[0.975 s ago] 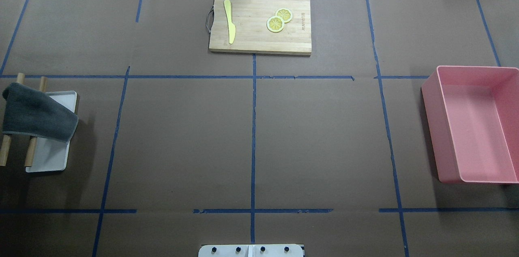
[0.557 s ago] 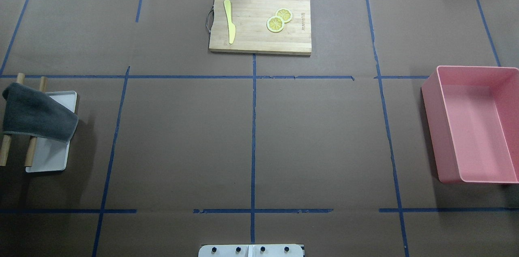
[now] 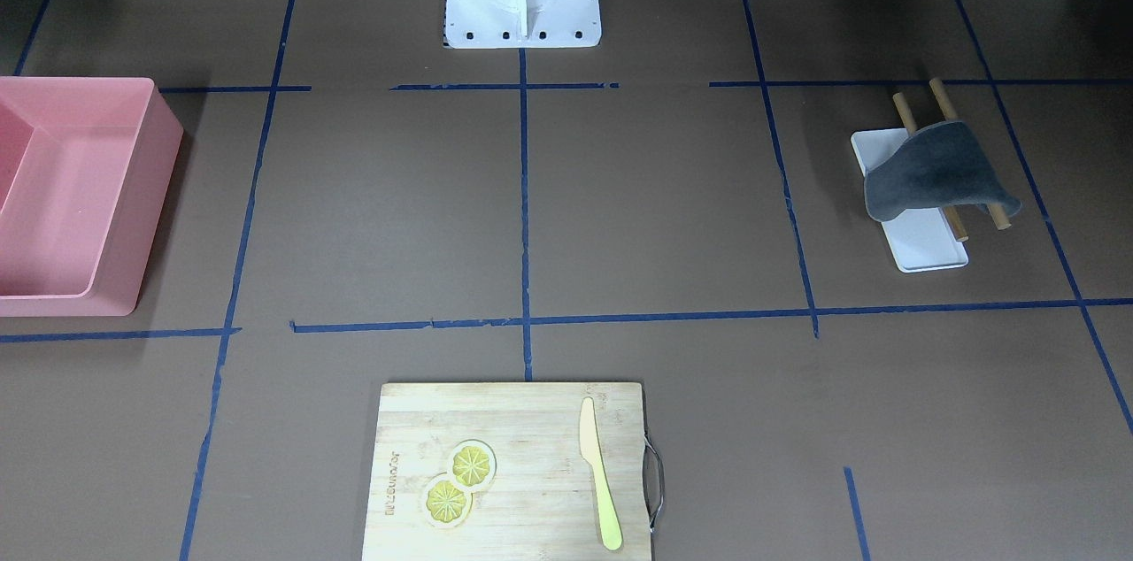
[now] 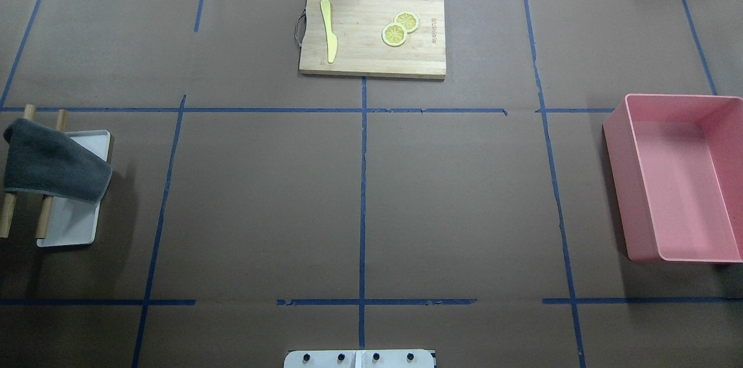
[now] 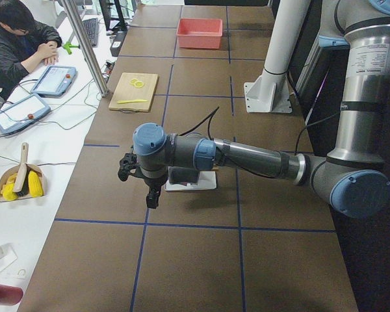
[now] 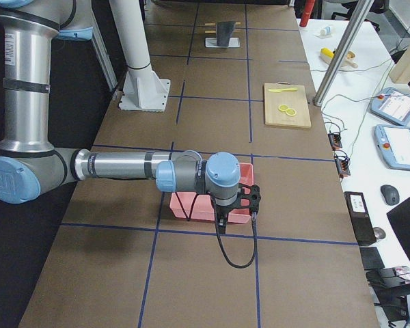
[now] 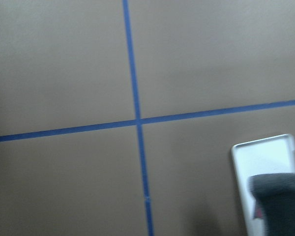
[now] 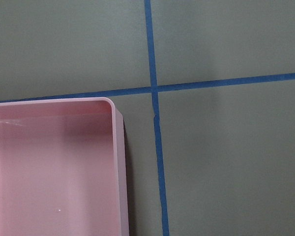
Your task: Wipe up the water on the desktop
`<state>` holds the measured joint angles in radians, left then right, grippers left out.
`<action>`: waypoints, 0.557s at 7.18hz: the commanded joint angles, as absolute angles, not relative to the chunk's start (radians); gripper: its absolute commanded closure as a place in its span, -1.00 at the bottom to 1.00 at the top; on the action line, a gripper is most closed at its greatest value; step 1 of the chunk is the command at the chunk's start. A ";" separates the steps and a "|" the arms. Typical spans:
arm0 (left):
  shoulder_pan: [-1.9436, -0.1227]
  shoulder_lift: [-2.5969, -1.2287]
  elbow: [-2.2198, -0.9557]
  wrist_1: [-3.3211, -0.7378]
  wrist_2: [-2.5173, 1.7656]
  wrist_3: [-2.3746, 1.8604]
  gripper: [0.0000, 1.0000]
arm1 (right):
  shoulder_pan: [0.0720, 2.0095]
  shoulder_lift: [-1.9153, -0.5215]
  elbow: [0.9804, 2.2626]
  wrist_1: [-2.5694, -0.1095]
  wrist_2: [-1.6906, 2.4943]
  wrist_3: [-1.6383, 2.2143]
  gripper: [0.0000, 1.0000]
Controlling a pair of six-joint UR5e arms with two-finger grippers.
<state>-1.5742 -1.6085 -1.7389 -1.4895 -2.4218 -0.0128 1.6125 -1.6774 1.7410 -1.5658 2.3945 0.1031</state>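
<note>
Nothing has moved on my table (image 4: 261,199); the cloth (image 4: 52,165) stays at mid-left. I cannot tell how open my left end effector (image 5: 129,168) or right end effector (image 6: 251,197) is.

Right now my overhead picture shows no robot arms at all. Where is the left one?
Observer: The camera at the table's left end shows the left hand hanging above the desktop, right beside the white tray.
Operator: And the other one?
Observer: The camera at the right end shows the right hand hanging by a corner of the pink bin.
Operator: Is the cloth close to the left hand?
Observer: Yes. The left wrist camera catches the grey cloth in its lower right corner.
</note>
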 commanded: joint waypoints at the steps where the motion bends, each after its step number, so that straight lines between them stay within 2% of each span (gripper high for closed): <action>1: -1.519 -1.589 -1.804 -1.531 -2.480 -0.199 -1.00 | 1.606 -1.646 1.749 -1.569 2.399 0.106 -1.00; 4: -1.413 -1.531 -1.859 -1.668 -2.471 -0.427 -1.00 | 1.603 -1.654 1.730 -1.537 2.399 0.107 -1.00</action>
<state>-1.4601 -1.5630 -1.8462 -1.5833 -2.4766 -0.3452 1.6041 -1.6536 1.7369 -1.5600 2.3976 0.1061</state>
